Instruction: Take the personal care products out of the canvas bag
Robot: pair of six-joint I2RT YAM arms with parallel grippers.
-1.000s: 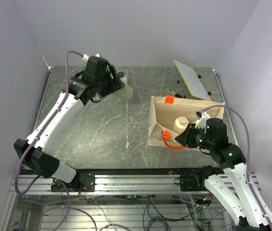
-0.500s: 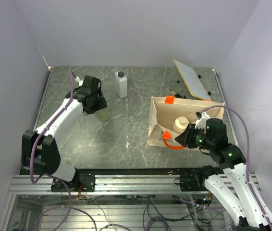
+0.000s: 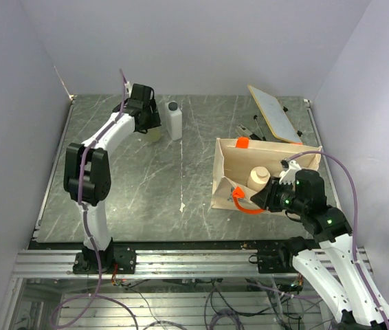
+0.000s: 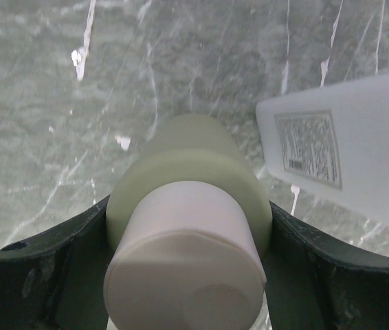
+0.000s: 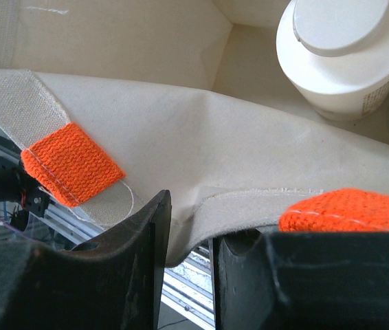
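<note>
My left gripper [image 4: 191, 247] clasps the smooth olive-green cylinder [image 4: 191, 158], beige-capped, over the veined stone table [image 3: 132, 185], just beside the upright white rectangular bottle [image 3: 174, 121]. To the right, my right gripper [image 5: 187, 227] pinches the rim of the boxy canvas bag [image 3: 232, 161], where a cream round bottle [image 5: 335, 62] stands inside.
</note>
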